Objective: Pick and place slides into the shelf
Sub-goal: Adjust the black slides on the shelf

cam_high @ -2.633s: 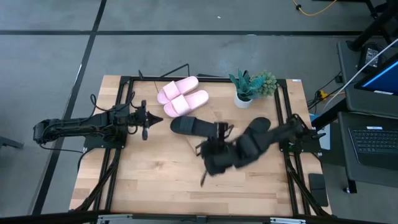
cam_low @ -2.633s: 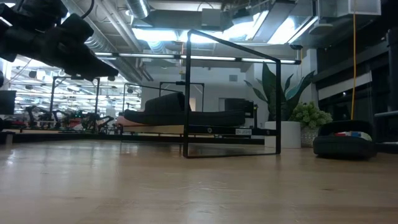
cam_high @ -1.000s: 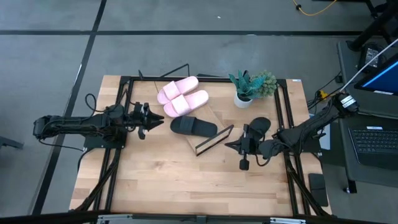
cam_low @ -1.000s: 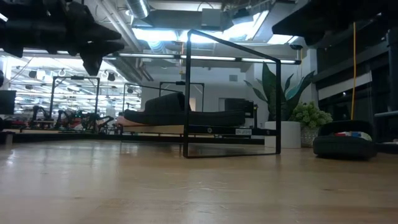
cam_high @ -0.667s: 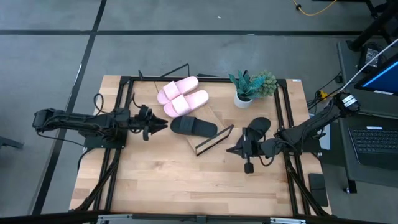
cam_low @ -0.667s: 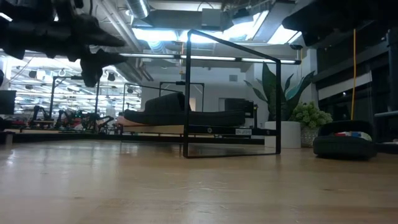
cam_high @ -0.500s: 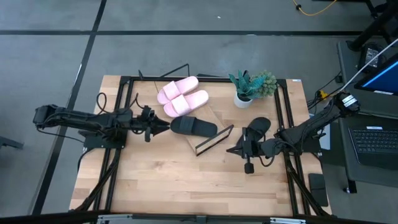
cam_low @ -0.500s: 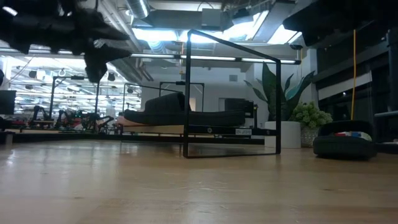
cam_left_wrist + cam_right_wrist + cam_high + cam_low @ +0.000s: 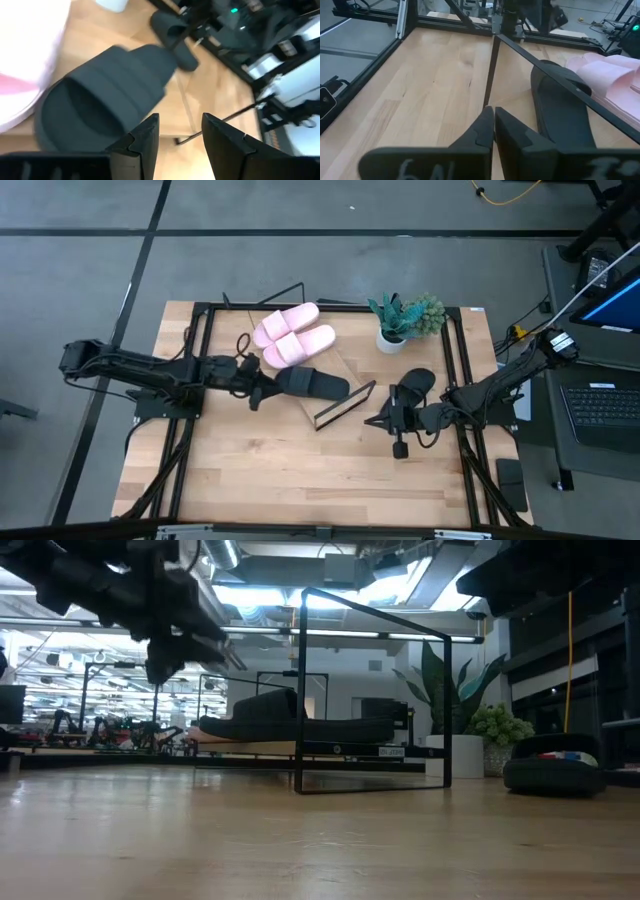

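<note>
The left gripper [image 9: 179,131] has its jaws parted and empty, just beside the black slide [image 9: 312,384] on the shelf [image 9: 340,406] (pink slides [image 9: 293,337] alongside). The right gripper [image 9: 494,125] hovers closed, holding nothing, near the second black slide [image 9: 416,383] on the counter [image 9: 300,470].

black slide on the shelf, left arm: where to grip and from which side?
Grip the wide strap of the black slide on the shelf. It arches above the sole, so one finger could likely slip under it. Come from the toe end nearest the left gripper, whose open fingers already face it.
</note>
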